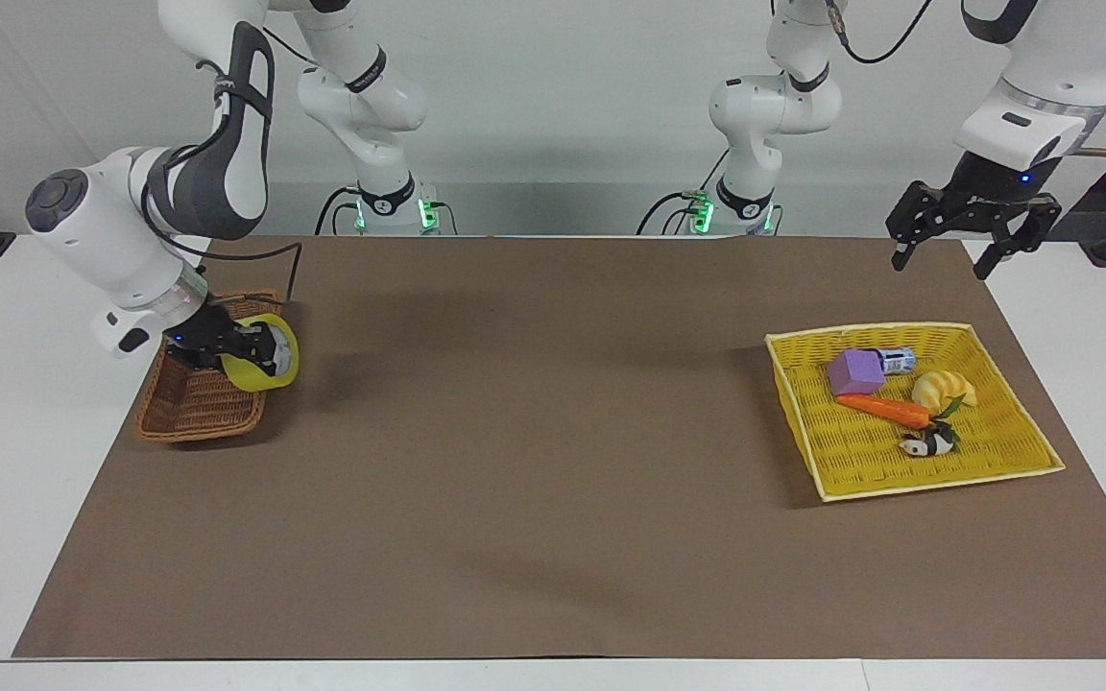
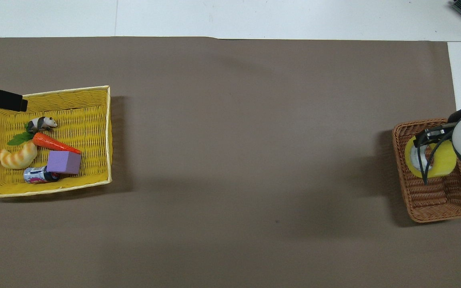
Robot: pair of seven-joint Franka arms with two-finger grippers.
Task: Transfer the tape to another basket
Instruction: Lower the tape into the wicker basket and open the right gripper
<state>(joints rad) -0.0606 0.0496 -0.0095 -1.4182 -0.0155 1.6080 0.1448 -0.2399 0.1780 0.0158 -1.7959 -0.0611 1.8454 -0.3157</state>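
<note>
The yellow tape roll [image 1: 280,339] hangs in my right gripper [image 1: 253,351], which is shut on its rim. It is held tilted over the brown wicker basket [image 1: 196,418], at the rim on the side toward the table's middle. In the overhead view the tape [image 2: 443,163] shows over the inside of the basket [image 2: 438,209], with the right gripper [image 2: 423,141] on it. I cannot tell whether the tape touches the basket. My left gripper [image 1: 942,259] is open and empty, raised by the yellow tray at the left arm's end.
The flat yellow woven tray [image 1: 899,488] at the left arm's end holds a purple block [image 1: 855,371], a carrot [image 1: 884,409], a croissant toy [image 1: 943,388], a panda toy [image 1: 929,442] and a small can [image 1: 899,361]. A brown mat [image 1: 553,461] covers the table.
</note>
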